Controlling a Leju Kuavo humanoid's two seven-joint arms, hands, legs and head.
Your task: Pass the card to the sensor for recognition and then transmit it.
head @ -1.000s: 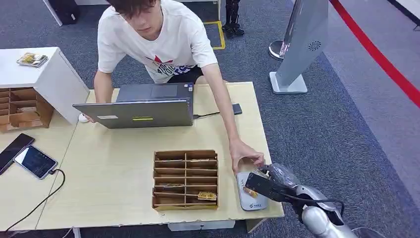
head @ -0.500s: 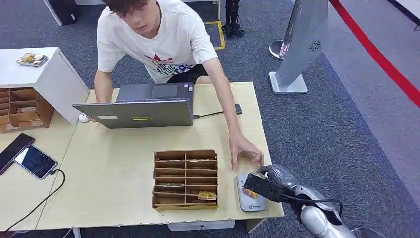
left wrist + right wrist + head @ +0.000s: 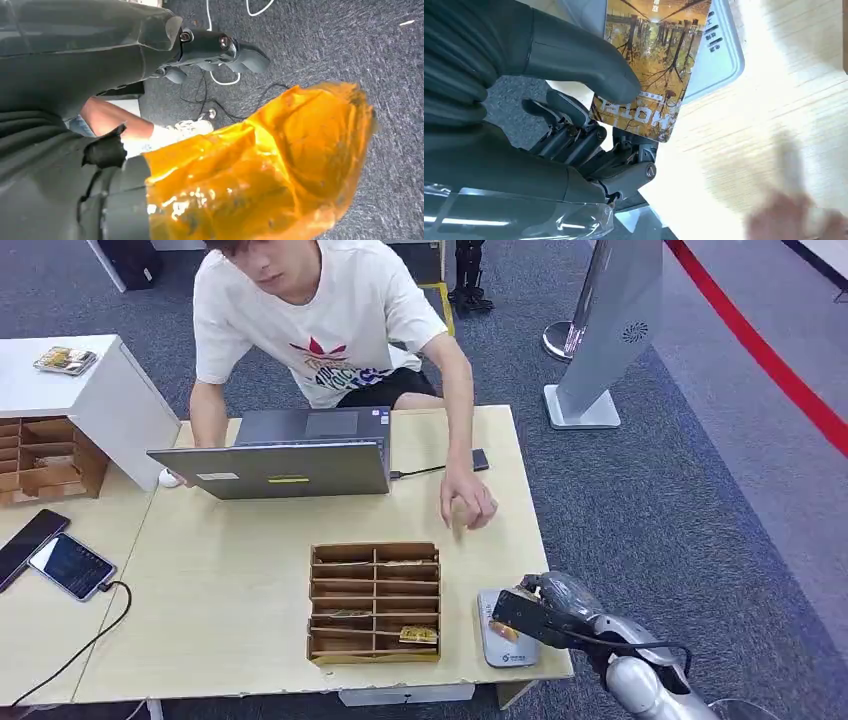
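Wooden slot organizer [image 3: 374, 602] sits left; just right, the right hand [image 3: 545, 612] pinches the card [image 3: 651, 65] flat over the card reader [image 3: 504, 630]. A thumb slip could drop it. Left hand's state: open.

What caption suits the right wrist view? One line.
Right hand pinches autumn-forest printed card over flat grey sensor pad on pale wooden table.

A glossy printed card [image 3: 651, 65] lies over a smooth plastic sensor [image 3: 719, 55] on the pale matt wooden table [image 3: 230, 590].
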